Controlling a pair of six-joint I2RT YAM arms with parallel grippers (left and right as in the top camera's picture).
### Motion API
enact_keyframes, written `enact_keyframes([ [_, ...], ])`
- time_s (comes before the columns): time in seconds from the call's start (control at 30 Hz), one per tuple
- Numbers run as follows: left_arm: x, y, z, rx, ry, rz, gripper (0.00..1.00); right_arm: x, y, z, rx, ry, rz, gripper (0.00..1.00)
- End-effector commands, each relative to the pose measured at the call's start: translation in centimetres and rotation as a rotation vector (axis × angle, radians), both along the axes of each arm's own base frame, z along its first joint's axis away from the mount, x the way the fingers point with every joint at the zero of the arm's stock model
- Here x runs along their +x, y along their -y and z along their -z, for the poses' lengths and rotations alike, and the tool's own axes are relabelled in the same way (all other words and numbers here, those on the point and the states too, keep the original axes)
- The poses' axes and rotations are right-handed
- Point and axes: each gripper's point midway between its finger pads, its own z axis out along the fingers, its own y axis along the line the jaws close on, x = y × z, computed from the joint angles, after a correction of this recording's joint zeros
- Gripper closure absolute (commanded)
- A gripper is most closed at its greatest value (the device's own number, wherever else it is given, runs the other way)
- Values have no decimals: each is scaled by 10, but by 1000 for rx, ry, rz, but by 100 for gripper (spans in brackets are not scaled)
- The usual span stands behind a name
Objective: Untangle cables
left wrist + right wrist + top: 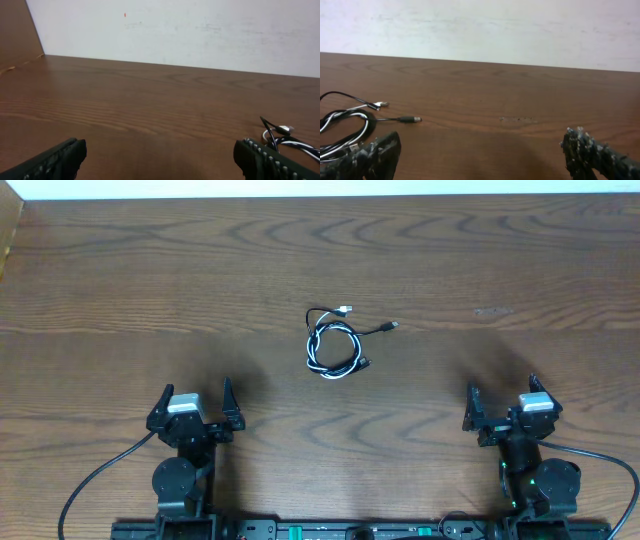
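Cables (335, 348) tangled on table (100, 280); left gripper (196, 389), right gripper (501, 387) distant, jaws spread.

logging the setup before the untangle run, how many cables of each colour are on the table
white cable: 1
black cable: 1
total: 2
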Motion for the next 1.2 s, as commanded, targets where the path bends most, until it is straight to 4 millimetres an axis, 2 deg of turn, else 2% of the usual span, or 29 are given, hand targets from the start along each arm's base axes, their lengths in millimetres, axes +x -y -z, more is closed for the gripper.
enact_keyframes([
  [0.0, -1, -3, 18, 18, -58, -15, 1, 0, 1, 2, -9, -4, 6, 1],
  [0.27, -1, -3, 18, 16, -58, -16, 1, 0, 0, 1, -8, -3, 3, 1],
  [0.43, -1, -3, 18, -90, -49, -29, 1, 0, 0, 2, -9, -5, 3, 1],
  [0.7, -2, -3, 14, -92, -42, -25, 1, 0, -3, 0, -10, 5, -16, 1],
  [0.9, -3, -1, -11, -91, 0, -14, 1, -2, -18, -15, -3, 60, -101, 1],
  [1.17, -2, 37, -68, -100, -8, 208, 1, -9, -23, -47, 130, 59, -128, 1],
])
